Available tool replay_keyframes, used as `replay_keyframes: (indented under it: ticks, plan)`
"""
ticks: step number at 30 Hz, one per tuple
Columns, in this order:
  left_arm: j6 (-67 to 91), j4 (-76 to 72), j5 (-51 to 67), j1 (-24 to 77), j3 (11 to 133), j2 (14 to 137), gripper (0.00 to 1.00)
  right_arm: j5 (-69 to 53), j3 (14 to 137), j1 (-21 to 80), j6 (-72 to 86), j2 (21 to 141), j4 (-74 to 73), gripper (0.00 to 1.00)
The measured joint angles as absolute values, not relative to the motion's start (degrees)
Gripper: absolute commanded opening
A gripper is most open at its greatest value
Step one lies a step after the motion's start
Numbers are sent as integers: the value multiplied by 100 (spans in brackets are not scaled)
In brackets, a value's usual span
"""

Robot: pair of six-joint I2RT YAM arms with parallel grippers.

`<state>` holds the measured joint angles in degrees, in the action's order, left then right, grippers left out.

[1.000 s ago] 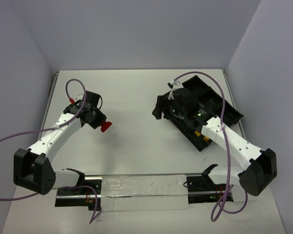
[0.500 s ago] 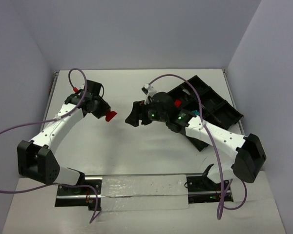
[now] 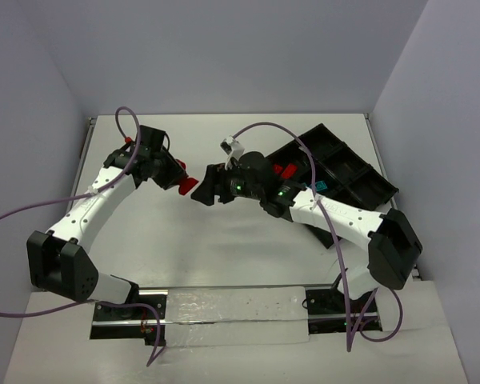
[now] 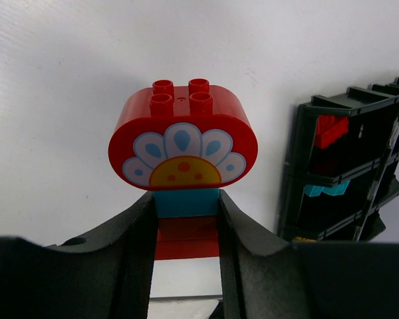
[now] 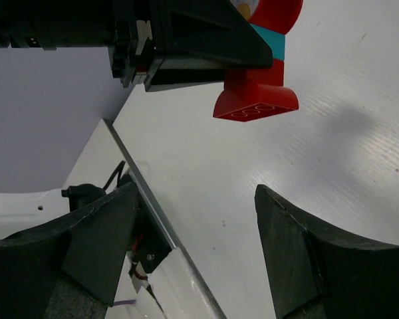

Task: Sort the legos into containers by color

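My left gripper [image 3: 176, 178] is shut on a clump of legos [image 3: 187, 186] and holds it above the table. In the left wrist view the clump [image 4: 183, 143] is a rounded red flower brick over a cyan brick and a red brick, gripped between the left gripper's [image 4: 186, 212] fingers. My right gripper [image 3: 202, 192] is open and empty, facing the clump from the right, close but apart. In the right wrist view the clump [image 5: 256, 93] hangs beyond the right gripper's [image 5: 196, 199] spread fingers. The black tray [image 3: 360, 180] holds red [image 3: 284, 170] and cyan [image 3: 317, 186] bricks.
The tray lies askew at the back right, and in the left wrist view [image 4: 296, 166] its compartments show red, cyan and a bit of yellow. A clear plastic sheet [image 3: 232, 314] lies between the arm bases. Walls close the table on three sides.
My right arm has swung left from over the tray to just beside the held clump. My left gripper has moved a little right and back with the clump.
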<state>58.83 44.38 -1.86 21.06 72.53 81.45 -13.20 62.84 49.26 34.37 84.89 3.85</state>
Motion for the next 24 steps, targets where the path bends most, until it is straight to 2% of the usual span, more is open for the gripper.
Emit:
replay_keyframes:
  ticks: [24]
  plan:
    - [5881, 4440, 32, 2093, 7253, 7889, 0, -1140, 6871, 4958, 3581, 9433, 685, 78]
